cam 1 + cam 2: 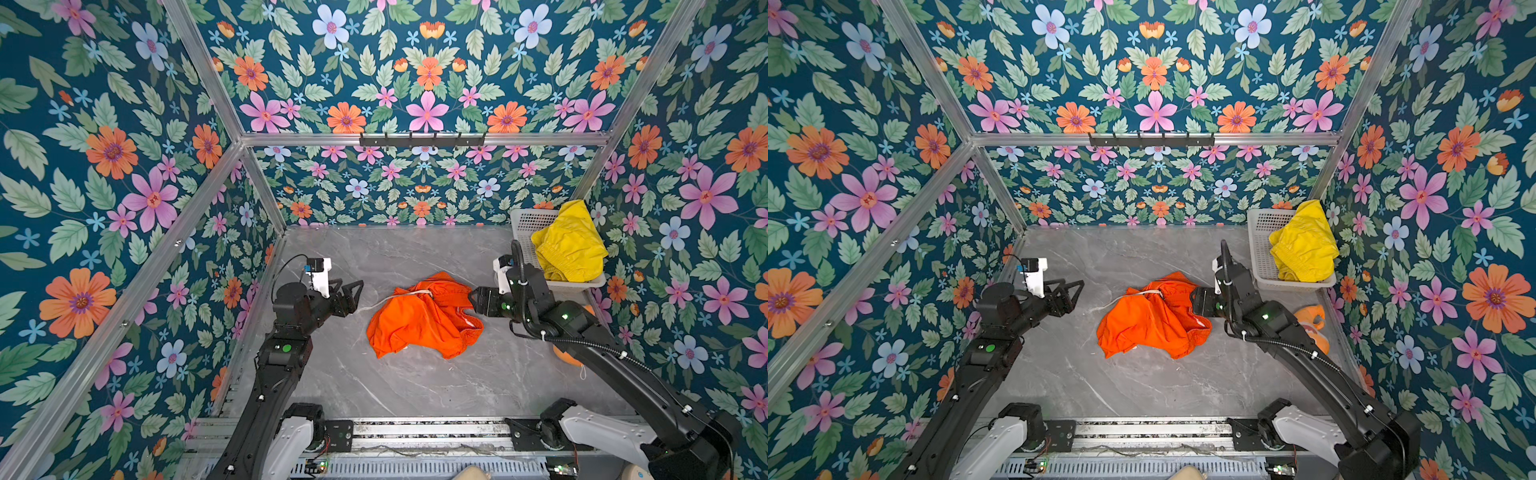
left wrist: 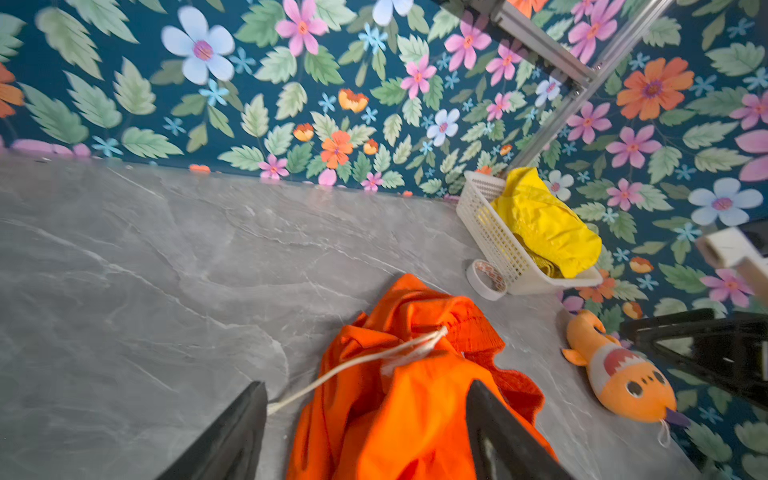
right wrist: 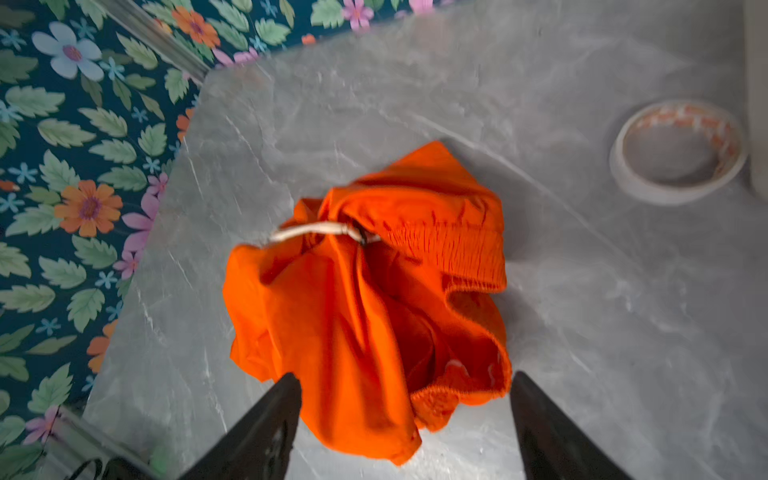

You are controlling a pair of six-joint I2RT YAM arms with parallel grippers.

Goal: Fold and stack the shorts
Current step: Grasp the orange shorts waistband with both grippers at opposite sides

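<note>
My left fingers (image 2: 232,440) and right fingers (image 3: 548,436) both stand apart, holding nothing; the crumpled orange shorts (image 1: 415,324) lie on the grey worktop (image 1: 415,386) between them.

Both reaching in, jaws wide
Your left end effector (image 1: 356,297) and right end effector (image 3: 405,382) face each other, both empty.

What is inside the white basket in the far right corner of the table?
The yellow shorts lie crumpled inside the basket and bulge above its rim. They cover most of its floor, so anything beneath them cannot be seen.
</note>
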